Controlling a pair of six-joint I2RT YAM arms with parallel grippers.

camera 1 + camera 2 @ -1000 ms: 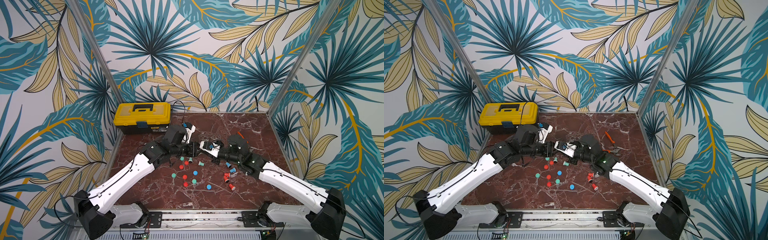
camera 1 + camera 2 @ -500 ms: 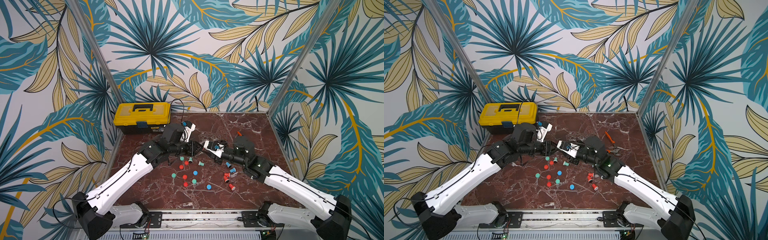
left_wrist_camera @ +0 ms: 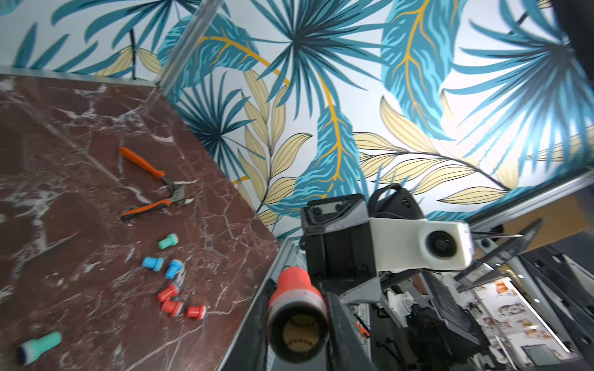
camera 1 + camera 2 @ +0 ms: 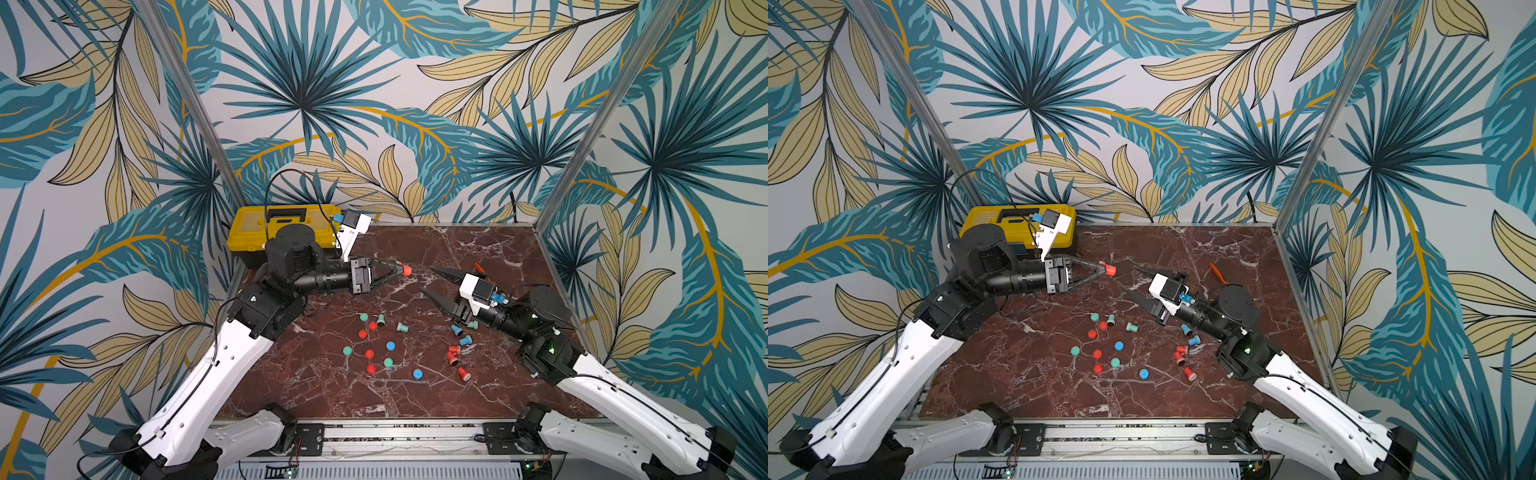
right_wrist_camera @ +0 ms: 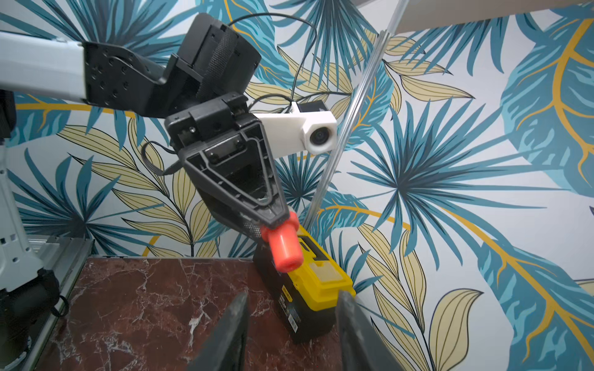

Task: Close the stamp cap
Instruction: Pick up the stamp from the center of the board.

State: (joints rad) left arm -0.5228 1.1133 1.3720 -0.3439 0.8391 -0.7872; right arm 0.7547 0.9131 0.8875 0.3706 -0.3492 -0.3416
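Left fingers (image 5: 273,216) are pinched tight on the red stamp (image 4: 407,271). They grip its wide end and hold it in the air just out from the toolbox (image 4: 249,226), above the bench (image 4: 478,249). The stamp's long axis runs in line with those fingers, and its narrower free end points away from the toolbox, straight toward your right fingers (image 5: 236,334). That free end is the handle (image 5: 287,257). The cap end faces your left palm, though you cannot tell whether the cap is pressed fully home.

Your right fingers are spread partway and hold nothing. They lie well apart from the stamp, on its far side from the toolbox, tips aimed back at it. Your left arm has the stamp, so any further push would fall to the right.

A second ago the right fingers were closed and up against the stamp's end. Now they have let go, opened and backed away from the toolbox, while the left grip has not loosened.
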